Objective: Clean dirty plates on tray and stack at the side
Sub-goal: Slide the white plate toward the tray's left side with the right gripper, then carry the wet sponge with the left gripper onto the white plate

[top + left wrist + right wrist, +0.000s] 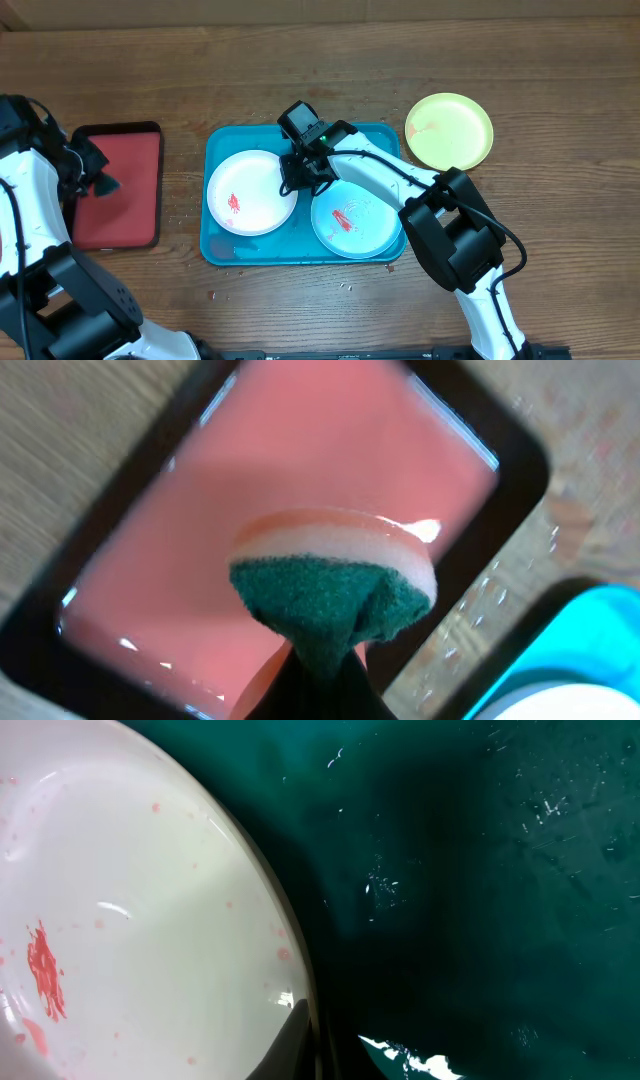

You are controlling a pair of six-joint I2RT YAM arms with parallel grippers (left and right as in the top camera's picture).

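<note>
The white plate point(250, 192), red-smeared, lies on the left of the turquoise tray point(225, 250). The mint plate point(355, 218), also smeared, lies on the tray's right. The yellow-green plate point(449, 131) sits on the table beyond the tray's right corner. My right gripper point(293, 180) is at the white plate's right rim. In the right wrist view its fingers point(315, 1045) are shut on the rim of the white plate point(130, 900), above the tray floor point(480, 870). My left gripper point(100, 183) is shut on a green-and-orange sponge point(330, 595) above the red tray point(200, 510).
The dark-rimmed red tray point(115, 185) lies on the wooden table left of the turquoise tray. Water drops and crumbs dot the table between the trays and in front of the turquoise tray. A corner of the turquoise tray point(600, 630) shows in the left wrist view.
</note>
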